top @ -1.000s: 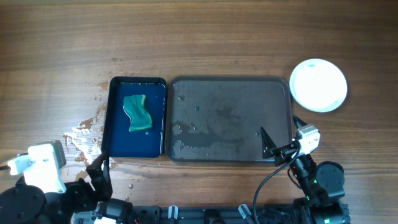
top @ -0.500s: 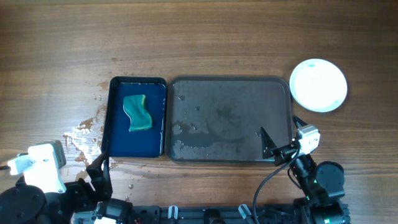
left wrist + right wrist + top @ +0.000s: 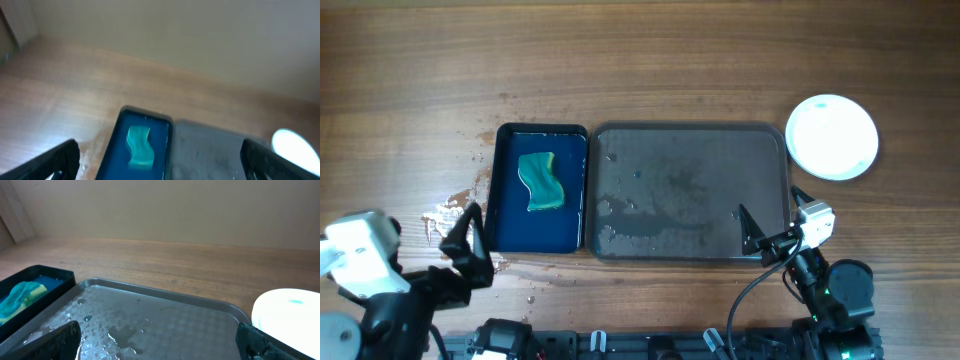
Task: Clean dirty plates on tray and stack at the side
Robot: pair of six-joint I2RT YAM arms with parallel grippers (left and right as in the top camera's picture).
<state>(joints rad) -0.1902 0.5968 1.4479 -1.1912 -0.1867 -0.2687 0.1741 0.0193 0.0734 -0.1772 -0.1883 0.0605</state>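
Left gripper (image 3: 460,232), wide and empty, has risen at lower left; right gripper (image 3: 768,200) is wide too. Tray (image 3: 690,190) is bare and plates (image 3: 833,136) are stacked upper right: task likely complete.

left arm (image 3: 380,285) | swung leftward | fingers (image 3: 472,235) moved forward, seemingly lifted

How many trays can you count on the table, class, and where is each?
2. The large grey tray lies at the centre of the overhead view. The smaller blue tray, holding a green sponge, sits right beside it on the left-arm side. Nothing suggests a hidden one.
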